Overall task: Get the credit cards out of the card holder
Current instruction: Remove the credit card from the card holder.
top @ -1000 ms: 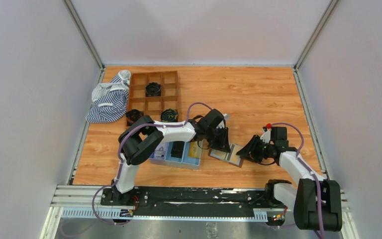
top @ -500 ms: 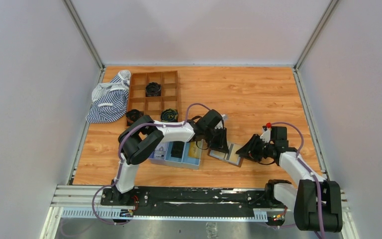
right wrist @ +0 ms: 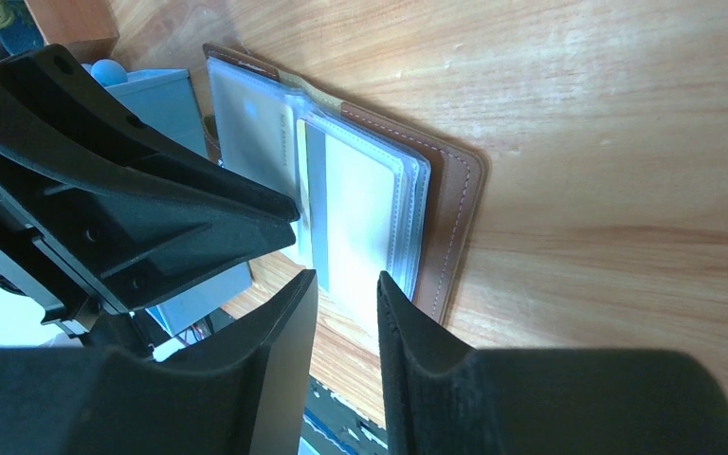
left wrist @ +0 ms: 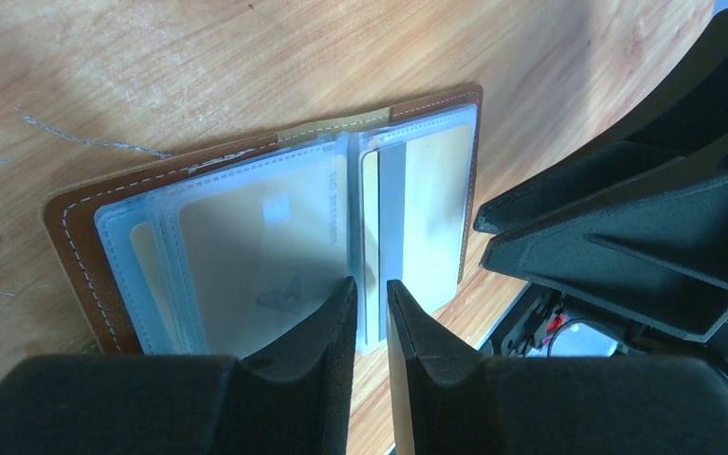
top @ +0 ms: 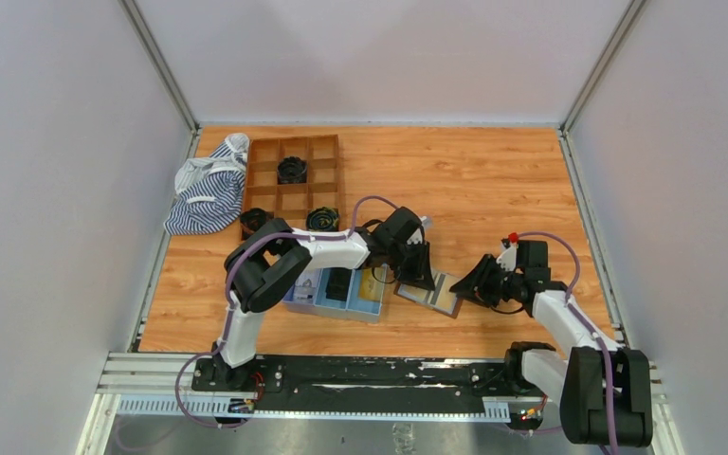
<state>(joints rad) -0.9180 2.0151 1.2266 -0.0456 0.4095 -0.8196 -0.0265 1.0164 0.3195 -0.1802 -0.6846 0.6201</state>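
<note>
Left gripper [left wrist: 372, 296], jaws a narrow slit, grip not determinable, has edged slightly back above the open card holder [left wrist: 246, 227] beneath its tips; right gripper [right wrist: 346, 284], narrowly parted and empty, stays alongside; credit cards [left wrist: 431, 209] remain sleeved.

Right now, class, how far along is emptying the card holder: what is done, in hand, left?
Done: the card holder lies open on the table. In hand: the left gripper and right gripper sit at its clear sleeves, jaws narrowly apart; any grip is unclear. Left: pulling out the cards seen in the sleeves.
</note>
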